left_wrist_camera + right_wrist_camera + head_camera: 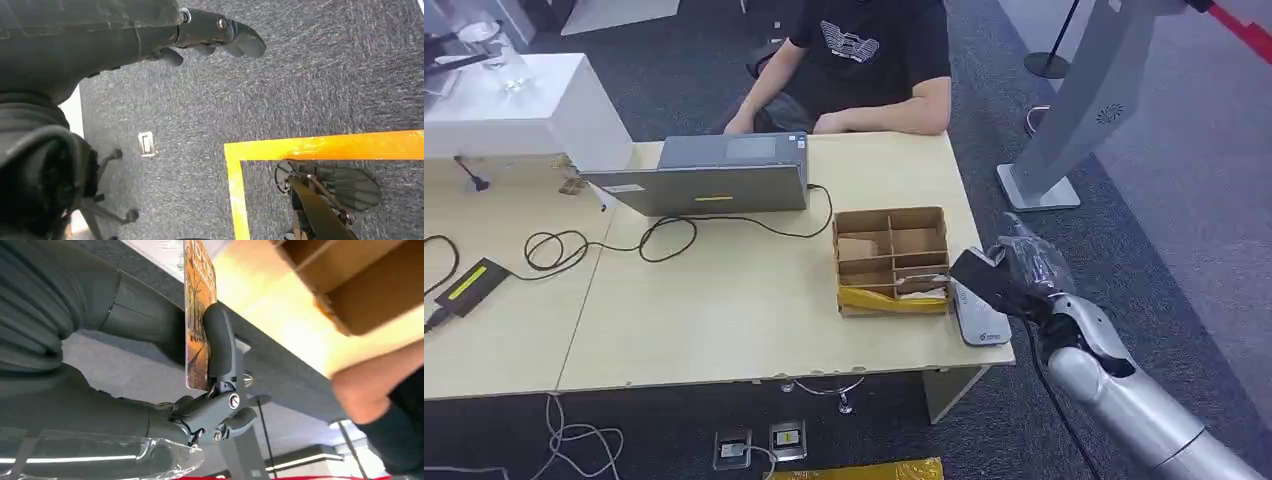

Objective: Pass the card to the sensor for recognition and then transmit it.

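Wooden desk (724,320) on dark carpet, we note divided cardboard box (891,260) with yellow tape along its front wall, right hand (210,405) pinching card (197,315) beside sensor (980,318), left hand (215,35) loosely spread, holding nothing.

A pale wood-look tabletop (724,300) with a smooth matt finish carries a brown corrugated cardboard box (891,260). The right hand (200,405), of dark matt plastic with shiny metal screws, holds a glossy printed card (197,315). Clear crinkled plastic film wraps its wrist. The floor (325,90) is rough grey carpet.
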You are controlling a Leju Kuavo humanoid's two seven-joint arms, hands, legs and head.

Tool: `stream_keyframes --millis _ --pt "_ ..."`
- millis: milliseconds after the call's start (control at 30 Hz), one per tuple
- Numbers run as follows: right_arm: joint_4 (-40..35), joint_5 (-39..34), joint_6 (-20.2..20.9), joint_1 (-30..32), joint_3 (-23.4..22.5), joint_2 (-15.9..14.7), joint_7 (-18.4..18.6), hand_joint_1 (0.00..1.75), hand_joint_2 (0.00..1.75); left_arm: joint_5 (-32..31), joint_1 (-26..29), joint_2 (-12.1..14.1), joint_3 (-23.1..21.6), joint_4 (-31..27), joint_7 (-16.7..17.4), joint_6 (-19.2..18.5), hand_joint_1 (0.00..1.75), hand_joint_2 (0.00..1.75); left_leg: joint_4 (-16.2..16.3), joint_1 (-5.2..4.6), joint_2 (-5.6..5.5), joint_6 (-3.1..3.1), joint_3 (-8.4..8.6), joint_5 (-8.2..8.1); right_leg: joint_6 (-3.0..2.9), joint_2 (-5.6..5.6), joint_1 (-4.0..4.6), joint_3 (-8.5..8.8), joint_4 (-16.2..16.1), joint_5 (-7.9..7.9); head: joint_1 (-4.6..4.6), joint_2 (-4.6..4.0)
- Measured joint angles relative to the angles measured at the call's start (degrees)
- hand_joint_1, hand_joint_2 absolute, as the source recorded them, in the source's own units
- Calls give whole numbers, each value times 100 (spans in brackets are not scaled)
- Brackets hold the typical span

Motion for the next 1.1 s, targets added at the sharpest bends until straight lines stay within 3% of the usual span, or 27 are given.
stream_keyframes --millis 333,833,1100 --pt "-439 107 85 -405 48 92 -18 175 175 -68 -68 0 -74 0 68 -33 0 0 0 1 -1 0 -3 0 1 -1 0 0 1 1 0 0" --pt "-50 22 -4 -899 407 953 -538 175 175 -118 -158 -68 -120 0 190 -59 0 0 0 2 -8 0 -10 1 0 -2 1 -2 2 0 2 0" --pt "317 7 -55 -898 597 1196 -588 175 175 -98 -156 -83 -123 0 254 -59 0 0 -1 2 -8 0 -10 0 0 -2 1 -4 1 0 2 0"
